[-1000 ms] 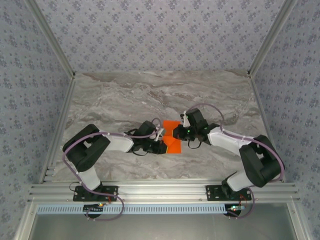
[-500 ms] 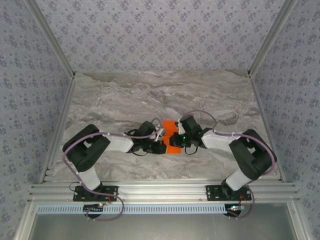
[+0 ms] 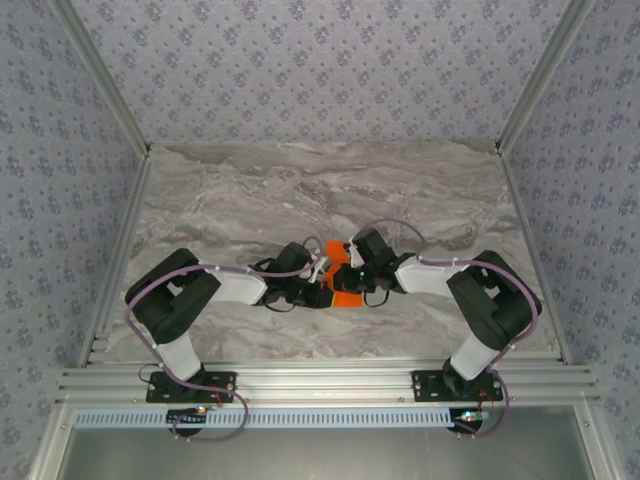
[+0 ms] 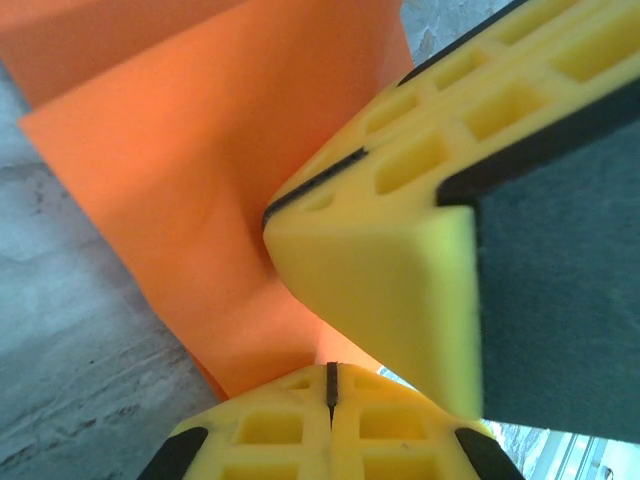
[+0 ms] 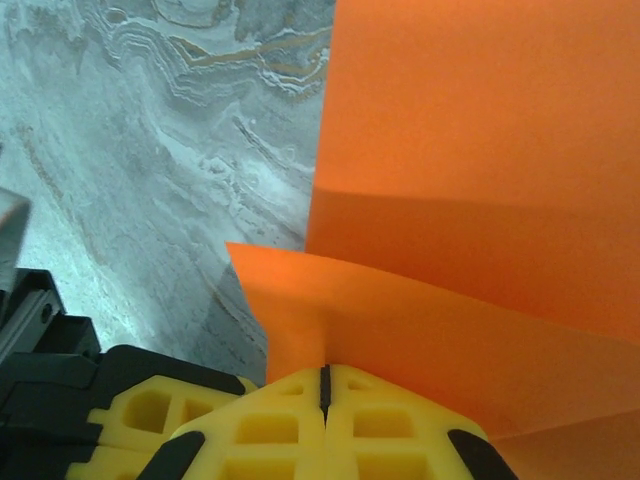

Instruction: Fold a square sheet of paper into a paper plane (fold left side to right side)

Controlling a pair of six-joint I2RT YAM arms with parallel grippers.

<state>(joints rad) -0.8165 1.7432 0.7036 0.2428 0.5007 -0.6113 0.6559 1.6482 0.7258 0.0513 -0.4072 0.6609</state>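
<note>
reaching inward, both arms are meeting low, left gripper (image 3: 320, 291) and right gripper (image 3: 351, 281) each clamping the square sheet of paper (image 3: 346, 299), table (image 3: 230, 200) lying open around

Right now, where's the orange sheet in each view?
Top external: orange sheet just below and right of picture centre.
Left wrist: upper left through centre.
Right wrist: right half, top to bottom.
Shared landmark: grey marble tabletop under the sheet.
</note>
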